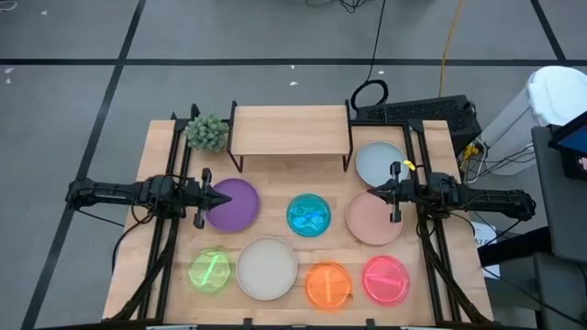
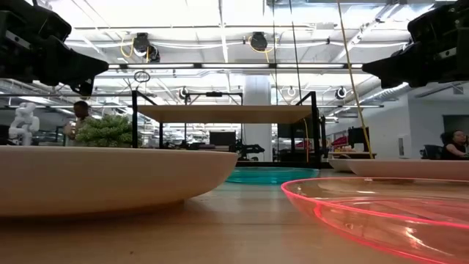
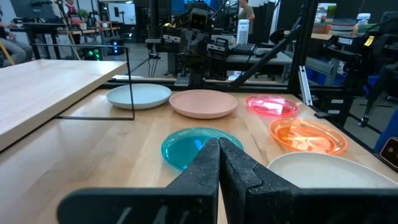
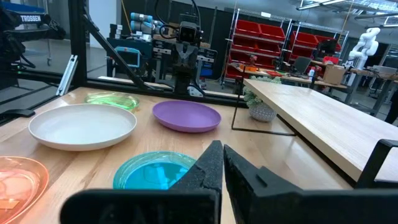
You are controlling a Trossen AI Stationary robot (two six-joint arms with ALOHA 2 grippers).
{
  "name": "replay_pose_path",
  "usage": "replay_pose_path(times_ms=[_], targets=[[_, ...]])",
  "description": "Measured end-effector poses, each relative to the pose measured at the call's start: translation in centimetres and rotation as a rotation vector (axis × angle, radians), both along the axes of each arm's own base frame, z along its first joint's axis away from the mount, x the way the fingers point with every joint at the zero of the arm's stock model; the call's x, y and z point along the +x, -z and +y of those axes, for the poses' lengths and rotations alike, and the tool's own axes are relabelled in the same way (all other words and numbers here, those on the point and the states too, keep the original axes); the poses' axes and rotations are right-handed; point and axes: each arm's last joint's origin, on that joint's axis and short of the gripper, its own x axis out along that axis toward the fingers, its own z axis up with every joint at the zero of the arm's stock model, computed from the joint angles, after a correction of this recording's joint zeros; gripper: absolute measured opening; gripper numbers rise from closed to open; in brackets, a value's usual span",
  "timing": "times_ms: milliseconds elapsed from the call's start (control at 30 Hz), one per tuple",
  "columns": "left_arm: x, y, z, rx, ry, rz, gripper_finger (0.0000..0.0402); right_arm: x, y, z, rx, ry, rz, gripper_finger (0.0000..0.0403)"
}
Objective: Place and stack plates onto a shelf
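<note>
Nearest you, along the bottom edge of the high view, sit four plates on the counter (image 1: 165, 266): the green plate (image 1: 210, 271) at lower left, the cream plate (image 1: 267, 268) just beside it, then the orange plate (image 1: 328, 284) and the hot pink plate (image 1: 385, 280) at lower right. Mid-frame you have the purple plate (image 1: 234, 203) on the left, the blue plate (image 1: 309, 215) in the centre and the pale pink plate (image 1: 371, 219) on the right. Just above the pale pink one, its rim touching or overlapping it, lies the grey-blue plate (image 1: 379, 163), beside the shelf's right legs.

Your shelf (image 1: 290, 131) stands at upper centre of the counter with nothing on its top board. A small potted plant (image 1: 207, 133) sits at its left end.

Your left gripper (image 1: 218, 199) hovers over the purple plate's left edge, fingers pressed together and holding nothing. Your right gripper (image 1: 373, 191) sits above the seam between the grey-blue and pale pink plates, likewise pressed together and empty.
</note>
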Motion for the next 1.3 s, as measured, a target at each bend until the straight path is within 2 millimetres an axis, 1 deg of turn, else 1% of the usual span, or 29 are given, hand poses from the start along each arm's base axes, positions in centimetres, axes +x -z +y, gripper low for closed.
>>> replay_pose_path(times_ms=[1100, 1300], targets=[[0.00, -0.01, 0.00, -0.008, -0.001, -0.001, 0.0003, 0.00, -0.11, 0.00, -0.001, 0.000, -0.012, 0.0000], [0.00, 0.00, 0.00, -0.008, -0.001, 0.000, 0.0003, 0.00, -0.28, 0.00, 0.041, 0.000, -0.031, 0.0000]])
